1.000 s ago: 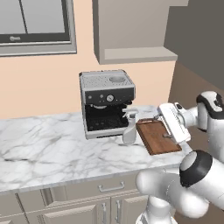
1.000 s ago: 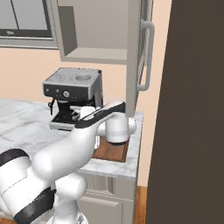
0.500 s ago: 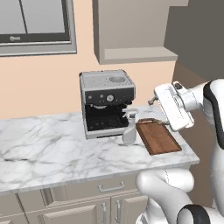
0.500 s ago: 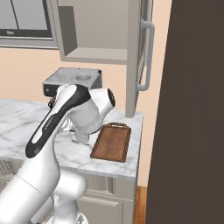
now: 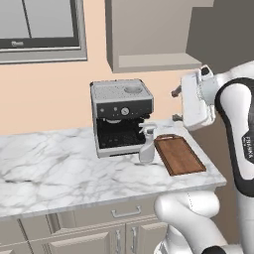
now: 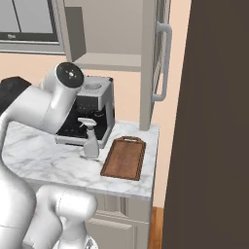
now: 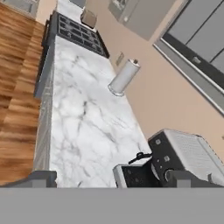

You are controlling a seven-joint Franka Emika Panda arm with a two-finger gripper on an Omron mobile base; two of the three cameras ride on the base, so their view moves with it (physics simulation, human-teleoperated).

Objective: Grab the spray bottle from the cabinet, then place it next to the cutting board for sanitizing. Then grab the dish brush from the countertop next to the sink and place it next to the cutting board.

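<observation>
The spray bottle (image 5: 147,145) (image 6: 90,141) stands upright on the white marble countertop (image 5: 59,168) (image 6: 48,160), just left of the reddish-brown cutting board (image 5: 178,155) (image 6: 124,158) and in front of the coffee machine. My gripper (image 5: 176,105) hangs high above the front of the counter, well in front of the cabinet (image 5: 149,34) (image 6: 107,34). It is open and empty, pointing left. In the hand view its fingertips (image 7: 37,178) stand wide apart over the countertop (image 7: 87,122). The dish brush and the sink are out of view.
A silver and black coffee machine (image 5: 121,116) (image 6: 87,114) (image 7: 183,157) sits against the wall. The cabinet door (image 6: 155,58) hangs open above the board. Farther along the counter stand a paper towel roll (image 7: 123,78) and a stove (image 7: 78,33). A dark tall panel (image 6: 214,121) bounds the right.
My hand has risen from the cutting board's far end to high above the front of the counter. The bottle stays standing where it was.
</observation>
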